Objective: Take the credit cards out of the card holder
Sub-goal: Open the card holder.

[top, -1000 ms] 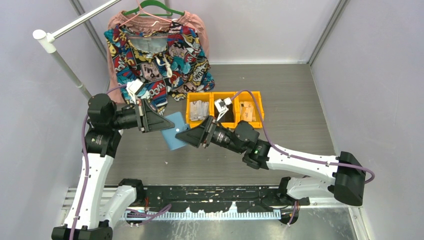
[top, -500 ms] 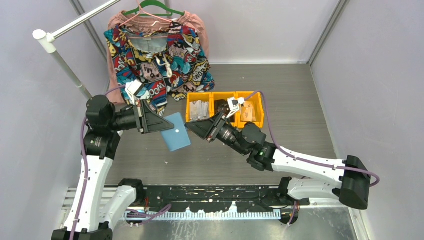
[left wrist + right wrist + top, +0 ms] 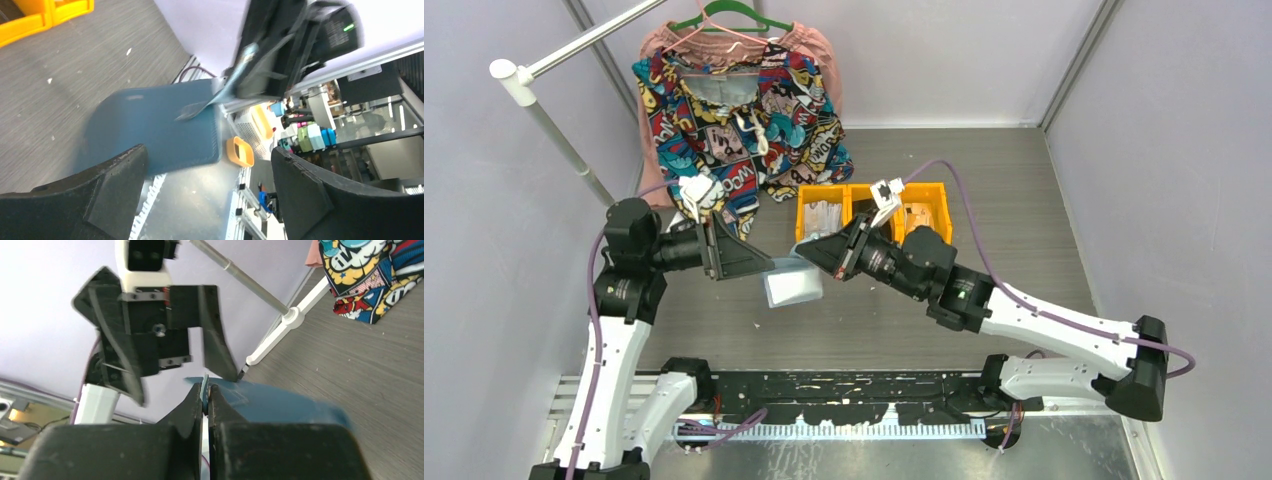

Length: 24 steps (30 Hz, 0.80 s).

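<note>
The teal-blue card holder (image 3: 792,288) hangs in the air between the two arms, its pale inner side facing up in the top view. My right gripper (image 3: 206,390) is shut on a thin edge of the card holder (image 3: 285,407) at its top. My left gripper (image 3: 207,172) is open, its fingers (image 3: 112,187) standing wide on either side of the card holder (image 3: 155,130) without touching it. In the top view the left gripper (image 3: 762,264) sits just left of the right gripper (image 3: 808,250). No separate credit cards can be made out.
Three orange bins (image 3: 854,192) with small items stand in a row behind the grippers. A pair of colourful shorts on a pink hanger (image 3: 739,110) lies at the back left, next to a white rack pole (image 3: 549,120). Grey walls close in both sides.
The left gripper has opened and let go of the card holder. The right gripper has closed on its edge, and the holder has swung down, turning its pale side up.
</note>
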Available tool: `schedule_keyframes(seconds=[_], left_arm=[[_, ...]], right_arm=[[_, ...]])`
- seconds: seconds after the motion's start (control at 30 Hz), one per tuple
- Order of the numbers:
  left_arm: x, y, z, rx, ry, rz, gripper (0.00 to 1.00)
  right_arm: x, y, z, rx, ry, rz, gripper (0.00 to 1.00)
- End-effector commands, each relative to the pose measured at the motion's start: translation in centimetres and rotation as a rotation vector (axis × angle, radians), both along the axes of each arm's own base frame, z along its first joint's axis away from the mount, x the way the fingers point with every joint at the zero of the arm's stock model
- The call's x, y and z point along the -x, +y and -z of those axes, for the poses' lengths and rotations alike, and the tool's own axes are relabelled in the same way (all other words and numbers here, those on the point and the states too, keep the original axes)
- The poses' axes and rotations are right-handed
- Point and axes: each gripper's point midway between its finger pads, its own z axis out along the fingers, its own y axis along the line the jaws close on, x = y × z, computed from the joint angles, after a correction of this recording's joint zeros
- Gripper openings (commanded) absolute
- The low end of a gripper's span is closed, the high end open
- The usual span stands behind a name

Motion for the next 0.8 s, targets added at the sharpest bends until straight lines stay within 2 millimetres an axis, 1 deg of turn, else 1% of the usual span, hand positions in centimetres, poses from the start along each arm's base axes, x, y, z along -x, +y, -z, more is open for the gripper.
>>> schedule_keyframes(seconds=[0.0,0.07,0.17,0.27,0.43,0.5,0.57,0.7,0.73,0.77], left_arm=[[0.9,0.3,2.9,-0.070,-0.069,0.009,0.93],[1.2,0.4,3.5,-0.079,-0.095,0.015,0.91],[1.6,0.6,4.0,-0.106,-0.188,0.004,0.86],[2.3,0.9,3.9,-0.143,-0.330,0.002,0.79],[3.2,1.4,3.5,-0.209,-0.529,0.008,0.72],[3.8,1.3,3.3,-0.205,-0.548,0.030,0.68],[4.2,1.2,3.1,-0.190,-0.551,0.052,0.61],[5.2,1.0,3.4,-0.153,-0.523,0.103,0.39],[5.3,0.9,3.5,-0.150,-0.515,0.106,0.35],[5.5,0.9,3.5,-0.145,-0.509,0.113,0.33]], right_arm=[[2.4,-0.5,-3.7,0.128,-0.116,-0.117,0.01],[3.2,-0.2,-3.3,0.192,-0.116,-0.177,0.01],[4.3,0.2,-2.9,0.259,-0.121,-0.251,0.01],[5.4,0.7,-3.1,0.300,-0.134,-0.332,0.01],[7.0,1.8,-3.9,0.325,-0.159,-0.440,0.01],[7.3,2.4,-4.0,0.328,-0.161,-0.464,0.01],[7.6,3.0,-4.2,0.320,-0.160,-0.492,0.01],[7.5,3.8,-4.9,0.298,-0.164,-0.499,0.01],[7.5,3.9,-5.2,0.287,-0.167,-0.499,0.01],[7.5,4.1,-5.6,0.274,-0.171,-0.501,0.01]])
